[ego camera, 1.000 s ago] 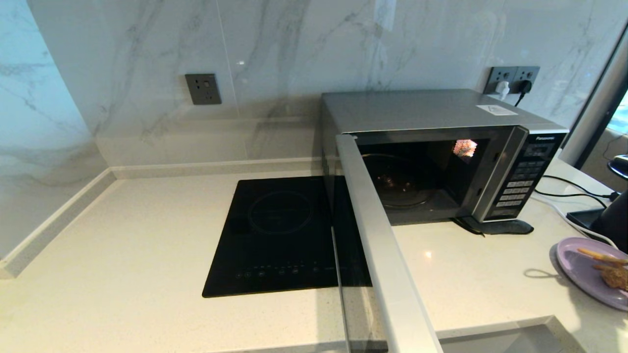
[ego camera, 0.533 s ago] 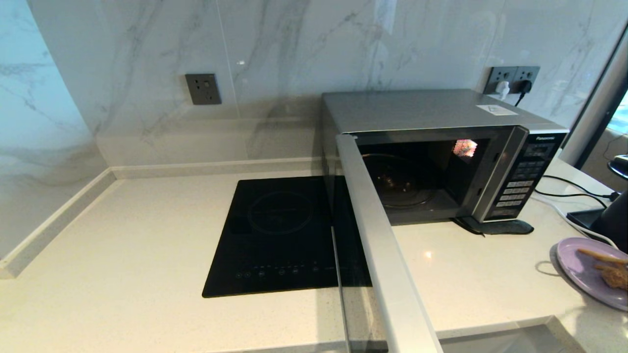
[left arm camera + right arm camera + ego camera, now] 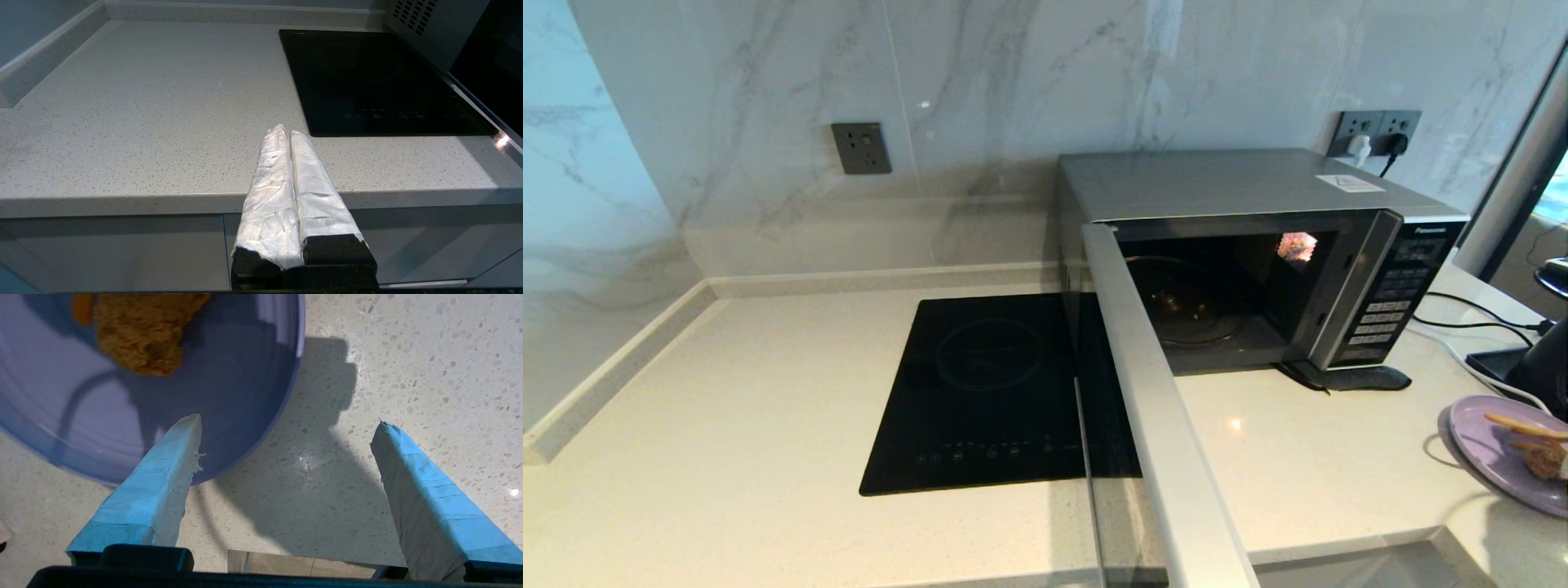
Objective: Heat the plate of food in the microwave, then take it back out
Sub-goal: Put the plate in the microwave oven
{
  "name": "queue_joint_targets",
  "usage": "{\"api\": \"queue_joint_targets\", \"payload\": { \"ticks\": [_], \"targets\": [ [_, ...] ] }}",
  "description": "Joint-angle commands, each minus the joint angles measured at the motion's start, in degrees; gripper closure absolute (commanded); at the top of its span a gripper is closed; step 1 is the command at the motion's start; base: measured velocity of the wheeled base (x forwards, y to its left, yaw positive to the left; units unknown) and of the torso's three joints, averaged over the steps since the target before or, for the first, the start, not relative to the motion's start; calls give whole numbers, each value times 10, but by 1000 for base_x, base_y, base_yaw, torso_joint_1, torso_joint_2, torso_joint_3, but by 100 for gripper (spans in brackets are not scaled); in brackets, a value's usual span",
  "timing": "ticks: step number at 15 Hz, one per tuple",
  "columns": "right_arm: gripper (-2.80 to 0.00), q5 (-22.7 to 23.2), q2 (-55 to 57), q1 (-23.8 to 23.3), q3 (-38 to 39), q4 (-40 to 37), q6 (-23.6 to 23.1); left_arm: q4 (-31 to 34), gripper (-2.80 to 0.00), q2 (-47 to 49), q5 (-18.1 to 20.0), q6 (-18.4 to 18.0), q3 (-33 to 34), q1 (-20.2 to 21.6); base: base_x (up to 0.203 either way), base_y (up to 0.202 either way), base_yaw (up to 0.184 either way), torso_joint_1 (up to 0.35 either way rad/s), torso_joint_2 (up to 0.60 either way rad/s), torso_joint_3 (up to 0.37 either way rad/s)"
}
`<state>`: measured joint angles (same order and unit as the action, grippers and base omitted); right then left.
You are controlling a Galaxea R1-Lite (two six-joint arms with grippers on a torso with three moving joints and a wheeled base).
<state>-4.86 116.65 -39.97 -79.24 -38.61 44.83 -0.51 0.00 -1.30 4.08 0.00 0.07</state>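
The microwave [image 3: 1258, 188] stands at the back right of the counter with its door [image 3: 1152, 392] swung wide toward me and a bare glass turntable [image 3: 1184, 314] inside. The lilac plate of food [image 3: 1494, 453] lies on the counter at the far right edge, carrying fries [image 3: 1519, 425] and a brown fried piece [image 3: 143, 330]. My right gripper [image 3: 289, 420] hovers open above the plate's [image 3: 229, 396] near rim, one finger over the plate and the other over bare counter. My left gripper [image 3: 288, 130] is shut on nothing, parked in front of the counter's front edge.
A black glass cooktop [image 3: 988, 392] is set into the counter left of the open door. Cables [image 3: 1462, 314] and a dark appliance [image 3: 1543, 367] sit right of the microwave. A sink corner [image 3: 1364, 567] shows at the front.
The arm's shadow on the counter has slid right, up against the plate. A pale fingertip now shows at the frame's right edge over the plate. The plate and microwave have stayed put.
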Motion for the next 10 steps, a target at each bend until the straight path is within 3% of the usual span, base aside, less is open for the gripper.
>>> {"api": "queue_joint_targets", "payload": {
  "ticks": [1, 10],
  "targets": [
    [-280, 9, 23, -7, 2, -2, 4, 0, 0, 1, 0, 1, 0, 0, 0, 0, 0, 0, 0, 0],
    [-280, 19, 62, -26, -23, 12, 3, 0, 0, 1, 0, 1, 0, 0, 0, 0, 0, 0, 0, 0]
  ]
}}
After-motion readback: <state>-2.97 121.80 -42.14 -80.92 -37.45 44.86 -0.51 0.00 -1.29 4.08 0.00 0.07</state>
